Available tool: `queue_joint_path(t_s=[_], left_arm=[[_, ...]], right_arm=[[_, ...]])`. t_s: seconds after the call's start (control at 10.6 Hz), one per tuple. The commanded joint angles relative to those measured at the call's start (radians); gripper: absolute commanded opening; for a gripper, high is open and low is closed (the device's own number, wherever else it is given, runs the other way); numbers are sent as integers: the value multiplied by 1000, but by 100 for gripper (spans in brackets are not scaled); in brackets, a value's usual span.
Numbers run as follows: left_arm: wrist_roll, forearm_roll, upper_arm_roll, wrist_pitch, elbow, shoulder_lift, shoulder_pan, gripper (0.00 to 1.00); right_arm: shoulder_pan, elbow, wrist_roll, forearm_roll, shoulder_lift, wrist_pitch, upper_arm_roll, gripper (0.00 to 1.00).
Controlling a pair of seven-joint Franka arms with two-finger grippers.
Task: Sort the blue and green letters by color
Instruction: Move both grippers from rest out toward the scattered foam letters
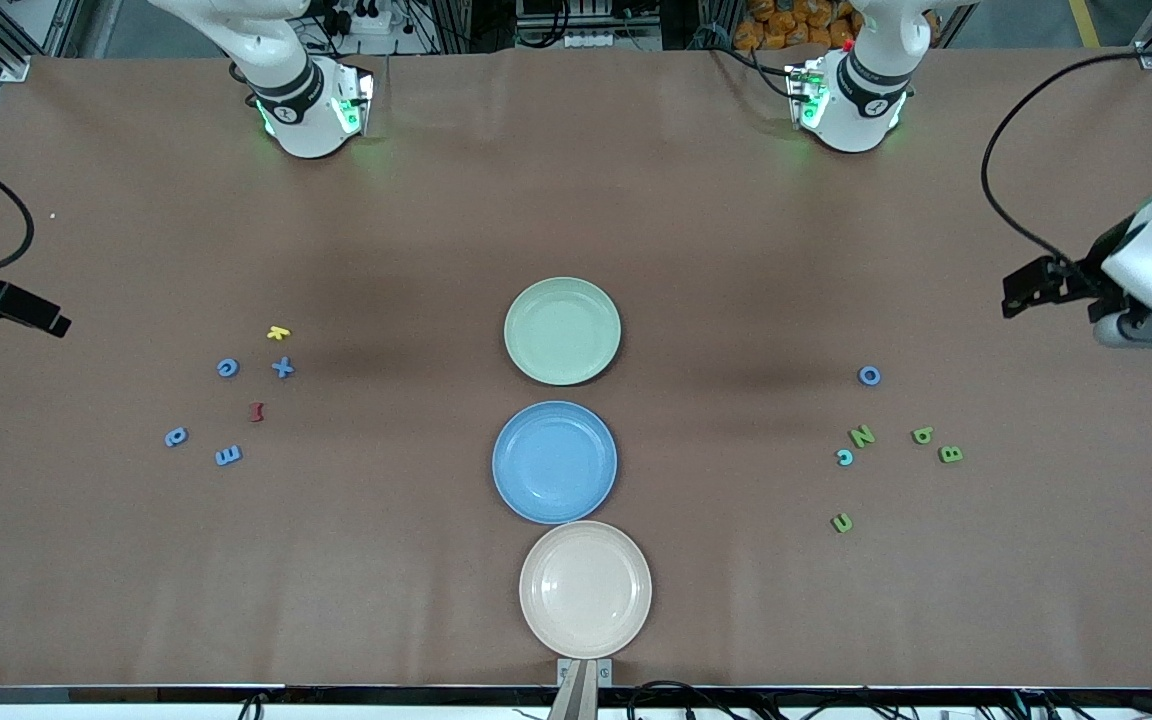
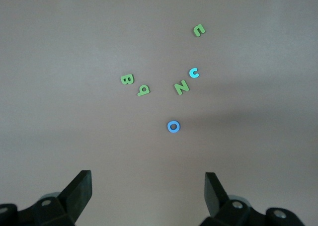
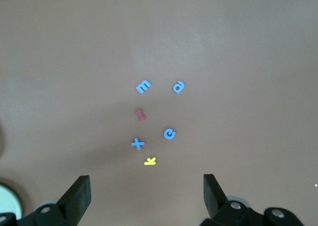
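Nearest the camera sits the beige plate (image 1: pixel 585 589), touching the blue plate (image 1: pixel 554 462), which is the landmark here; the green plate (image 1: pixel 562 330) sits just farther from the camera than the blue one.

Toward the right arm's end of the table from the blue plate is a loose cluster: blue letters (image 1: pixel 227 456) (image 3: pixel 143 86), four of them, spread around a dark red letter (image 1: pixel 256 411) (image 3: pixel 141 114), with a yellow letter (image 1: pixel 278 332) (image 3: pixel 150 161) at the cluster's edge farthest from the camera. The right gripper (image 3: pixel 146 196) hangs over bare table near that bunch, fingers spread wide, nothing in them.

Toward the left arm's end from the blue plate: green letters (image 1: pixel 862 436) (image 2: pixel 182 87), four in all, plus a cyan C (image 1: pixel 845 457) (image 2: pixel 195 73) and a blue O (image 1: pixel 868 376) (image 2: pixel 173 126). The left gripper (image 2: pixel 149 196) is up over the table near the blue O, jaws wide apart and empty too.
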State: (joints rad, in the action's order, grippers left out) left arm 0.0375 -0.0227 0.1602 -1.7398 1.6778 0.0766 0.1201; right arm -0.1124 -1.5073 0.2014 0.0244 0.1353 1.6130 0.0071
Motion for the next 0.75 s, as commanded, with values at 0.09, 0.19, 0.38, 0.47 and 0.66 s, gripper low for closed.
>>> queue_joint_path(t_s=[0.09, 0.19, 0.38, 0.47, 0.66], left_arm=[[-106, -9, 7, -208, 104, 110, 38, 100], [-195, -9, 5, -228, 108, 158, 41, 100], [-339, -14, 5, -270, 109, 210, 41, 100], [-387, -20, 5, -296, 111, 233, 41, 100], [-406, -22, 4, -401, 167, 259, 39, 100]], right_arm=[[-84, -39, -23, -9, 85, 56, -4, 100], [-90, -109, -10, -11, 86, 136, -27, 100], [-96, -203, 9, -15, 90, 281, -36, 100], [-101, -235, 53, -18, 108, 350, -36, 100], [-99, -270, 229, -20, 154, 448, -36, 100]])
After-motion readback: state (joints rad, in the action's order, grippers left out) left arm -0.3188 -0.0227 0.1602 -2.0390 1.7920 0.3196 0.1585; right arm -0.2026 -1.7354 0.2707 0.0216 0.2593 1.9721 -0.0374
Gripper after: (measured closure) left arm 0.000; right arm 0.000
